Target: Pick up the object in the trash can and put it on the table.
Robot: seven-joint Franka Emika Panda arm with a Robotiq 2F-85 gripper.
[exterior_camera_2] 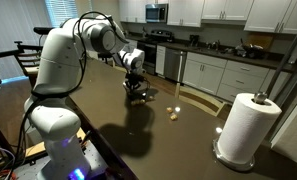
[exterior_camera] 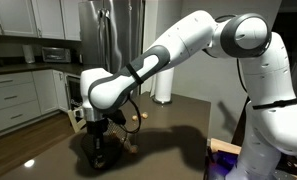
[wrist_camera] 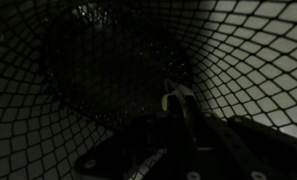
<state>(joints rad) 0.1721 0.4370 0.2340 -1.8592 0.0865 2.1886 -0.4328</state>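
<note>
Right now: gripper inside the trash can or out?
Inside. Wrist view shows the trash can mesh surrounding the gripper on all sides.

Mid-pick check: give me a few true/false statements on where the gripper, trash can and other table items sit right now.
1. The gripper reaches down into the trash can. True; the wrist view shows mesh on all sides.
2. The trash can stands on the floor. False: it stands on the table.
3. A paper towel roll stands upright on the table. True.
4. The trash can has solid walls. False: its walls are see-through wire mesh.
</note>
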